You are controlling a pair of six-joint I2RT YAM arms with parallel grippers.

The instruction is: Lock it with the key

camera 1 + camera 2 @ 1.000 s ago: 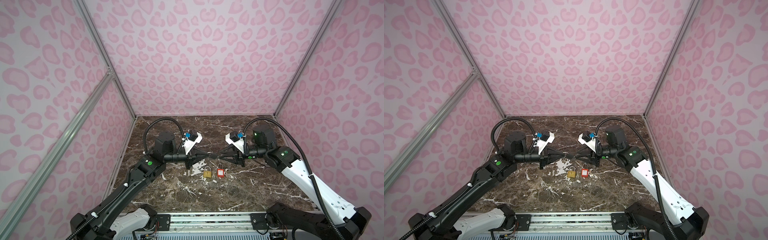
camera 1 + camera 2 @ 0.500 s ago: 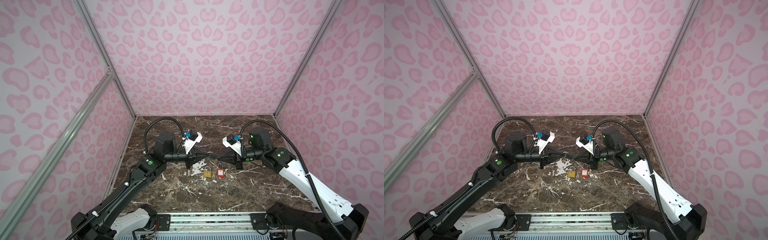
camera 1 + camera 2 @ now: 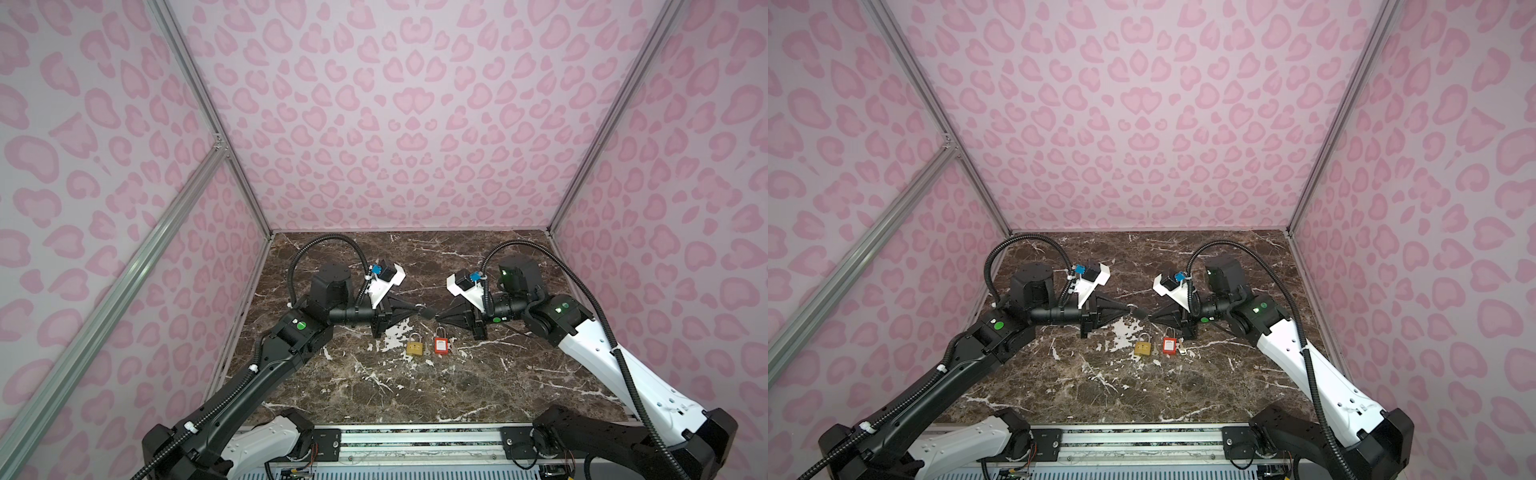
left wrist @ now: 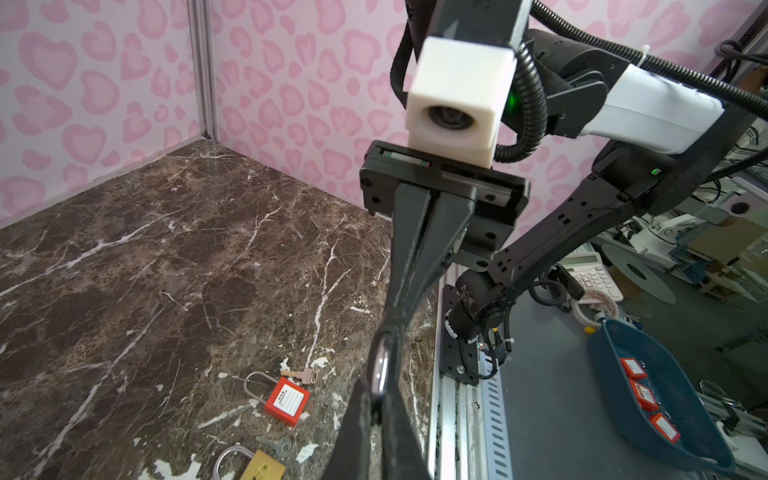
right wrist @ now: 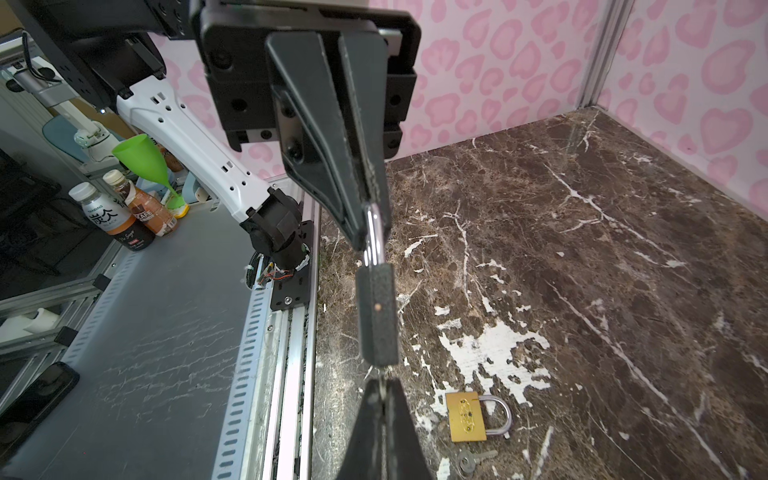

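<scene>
Pink walls (image 3: 395,124) printed with heart-like blotches close in a brown marble table (image 3: 457,395) veined in white. Both arms reach in low from the near edge and meet above its middle. Between them, held clear of the table, is a dark padlock (image 5: 376,316), seen lying sideways between the two tips in both top views. The left gripper (image 5: 372,226) is clamped on the lock's silver shackle (image 5: 374,245), its two fingers pressed together over the loop. The left wrist view shows that same loop caught at the gripper's own tips. The right gripper (image 5: 380,392) is pinched narrow on a thin bit of metal at the lock's bottom end. This looks like the key (image 5: 381,376) sitting in the keyhole, though so little of it shows that how far in it goes cannot be told. On the table just in front of the meeting point lie a brass padlock (image 3: 414,348) and a red padlock (image 3: 441,345). They sit side by side without touching, both shackles pointing toward the back wall. A loose silver key (image 4: 282,446) lies on the table between these two, and a loose coppery key (image 4: 305,375) lies just beside the red padlock, near its shackle.
</scene>
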